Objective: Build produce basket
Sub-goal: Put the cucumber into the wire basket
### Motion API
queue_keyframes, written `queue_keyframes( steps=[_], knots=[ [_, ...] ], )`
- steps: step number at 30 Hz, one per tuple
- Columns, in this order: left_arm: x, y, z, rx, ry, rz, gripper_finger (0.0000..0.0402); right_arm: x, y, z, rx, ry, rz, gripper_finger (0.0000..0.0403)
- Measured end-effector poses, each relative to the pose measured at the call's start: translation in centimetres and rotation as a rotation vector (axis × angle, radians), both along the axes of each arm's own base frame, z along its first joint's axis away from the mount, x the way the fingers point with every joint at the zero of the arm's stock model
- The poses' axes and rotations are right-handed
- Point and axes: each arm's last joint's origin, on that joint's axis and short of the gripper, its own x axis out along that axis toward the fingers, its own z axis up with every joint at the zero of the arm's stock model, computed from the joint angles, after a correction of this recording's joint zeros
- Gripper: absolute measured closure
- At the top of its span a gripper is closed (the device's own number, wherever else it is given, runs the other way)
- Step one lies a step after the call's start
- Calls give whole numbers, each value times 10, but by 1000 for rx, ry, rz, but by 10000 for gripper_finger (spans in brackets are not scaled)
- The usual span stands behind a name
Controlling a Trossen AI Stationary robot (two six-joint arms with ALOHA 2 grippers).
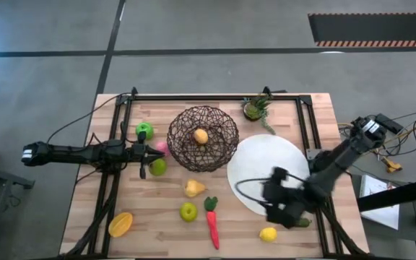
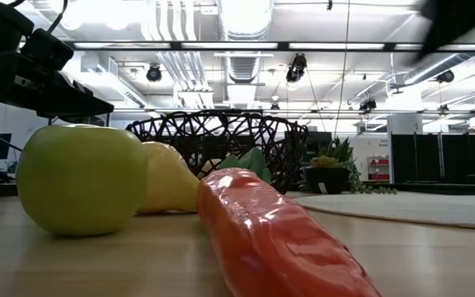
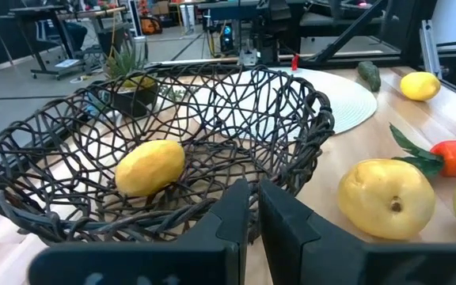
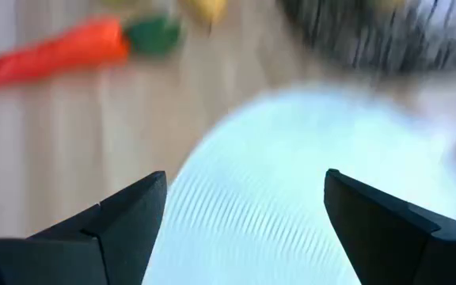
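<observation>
The dark wire basket [image 1: 203,137] stands at the table's far middle with one yellow piece [image 1: 201,136] resting on its bottom, which also shows in the left wrist view [image 3: 150,166]. My left gripper [image 1: 159,150] is shut and empty at the basket's left wall [image 3: 248,207]. A pink fruit [image 1: 162,146] and two green apples [image 1: 144,131] [image 1: 157,167] lie beside it. A yellow pear [image 1: 194,188], a green apple [image 1: 188,211], a red carrot [image 1: 213,224], an orange piece [image 1: 120,224], a lemon [image 1: 268,234] and a dark cucumber [image 1: 303,222] lie on the table. My right gripper [image 4: 244,214] is open and empty above the white plate. My left gripper's shut fingertips [image 3: 236,202] stand level right at the basket's left rim [image 3: 180,212]; I cannot tell whether they touch it.
The flat white plate [image 1: 266,162] lies right of the basket, partly under my right arm. A small potted plant [image 1: 256,108] stands at the far right. A dark frame rail [image 1: 215,96] runs along the table's edges. Bare wood shows at the near middle.
</observation>
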Motion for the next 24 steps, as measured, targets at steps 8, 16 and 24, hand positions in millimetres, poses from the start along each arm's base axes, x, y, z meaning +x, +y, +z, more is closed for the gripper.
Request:
queue_keyframes(
  steps=[8,16,24],
  knots=[
    [0,0,0,3,0,-1,388,-62,43,-17,263,208,-100,78],
    [0,0,0,9,1,-3,388,-84,59,-60,220,419,-178,78],
    [0,0,0,8,0,-2,388,-85,64,-95,135,579,-189,85]
  ],
)
